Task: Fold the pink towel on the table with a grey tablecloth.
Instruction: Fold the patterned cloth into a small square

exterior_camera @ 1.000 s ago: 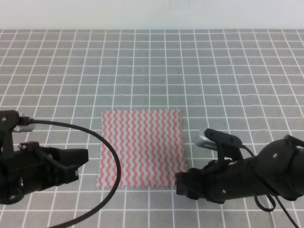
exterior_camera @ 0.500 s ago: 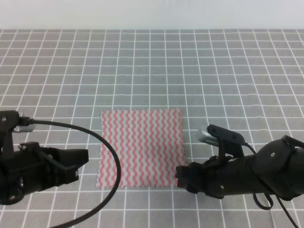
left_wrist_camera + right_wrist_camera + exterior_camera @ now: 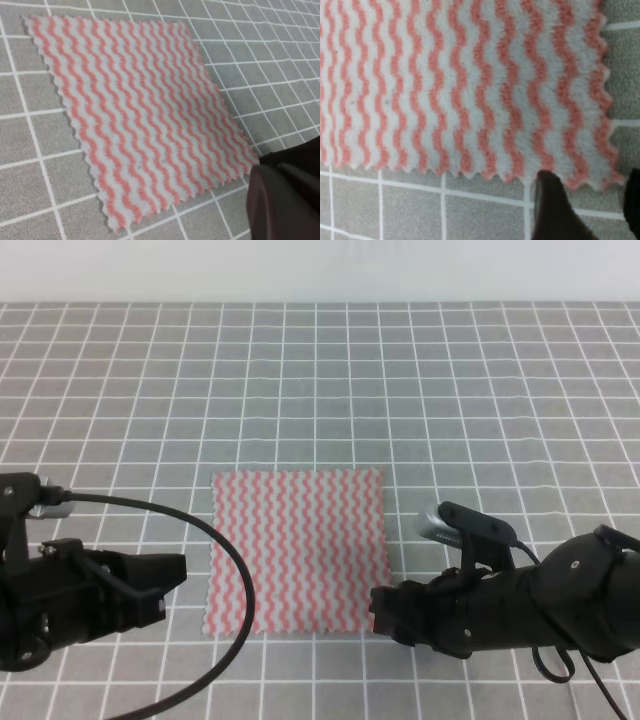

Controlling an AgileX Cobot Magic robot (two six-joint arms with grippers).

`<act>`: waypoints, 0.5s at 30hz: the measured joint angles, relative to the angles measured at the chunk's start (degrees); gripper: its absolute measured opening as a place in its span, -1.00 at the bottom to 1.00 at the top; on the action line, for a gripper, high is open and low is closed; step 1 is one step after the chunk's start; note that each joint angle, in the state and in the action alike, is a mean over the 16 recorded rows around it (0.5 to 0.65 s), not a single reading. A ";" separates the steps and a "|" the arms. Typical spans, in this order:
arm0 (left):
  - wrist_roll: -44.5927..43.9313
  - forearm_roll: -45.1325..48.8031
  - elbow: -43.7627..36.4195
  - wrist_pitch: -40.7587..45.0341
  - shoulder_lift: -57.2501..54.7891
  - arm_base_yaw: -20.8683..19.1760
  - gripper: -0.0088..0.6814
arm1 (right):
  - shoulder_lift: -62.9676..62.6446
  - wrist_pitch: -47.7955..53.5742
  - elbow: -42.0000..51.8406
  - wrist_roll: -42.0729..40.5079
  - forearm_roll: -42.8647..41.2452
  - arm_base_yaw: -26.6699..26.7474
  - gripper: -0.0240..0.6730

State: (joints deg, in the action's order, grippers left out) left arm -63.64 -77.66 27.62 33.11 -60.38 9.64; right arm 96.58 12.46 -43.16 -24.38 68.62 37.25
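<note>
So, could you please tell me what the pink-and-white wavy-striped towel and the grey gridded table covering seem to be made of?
The pink-and-white wavy-striped towel looks like thin, soft fleece or microfibre: fuzzy matte nap, zigzag-cut edges. The grey gridded tablecloth looks like matte woven or felt-like fabric with white lines, though its fibre cannot be told.

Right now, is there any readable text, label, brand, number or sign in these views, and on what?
None: no view shows any text.
Towel: only wavy pink and white stripes.
Tablecloth: only a white grid.
Both arms: plain black, no visible markings.
</note>
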 joint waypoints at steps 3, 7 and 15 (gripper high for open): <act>0.01 -0.09 0.00 0.06 0.12 0.03 -0.98 | -0.02 0.12 -0.32 -0.02 0.04 -0.01 -0.09; 0.00 -0.13 0.00 0.13 0.20 0.04 -0.98 | -0.05 0.34 -0.93 -0.05 -0.11 -0.02 -0.09; -0.09 -0.22 0.00 0.19 0.37 0.08 -0.98 | 1.13 0.82 -2.28 -0.09 -0.80 -0.01 -0.09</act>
State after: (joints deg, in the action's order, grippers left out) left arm -63.72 -77.88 27.62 33.31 -60.01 9.72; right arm 97.71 13.28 -45.45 -24.47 67.83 37.24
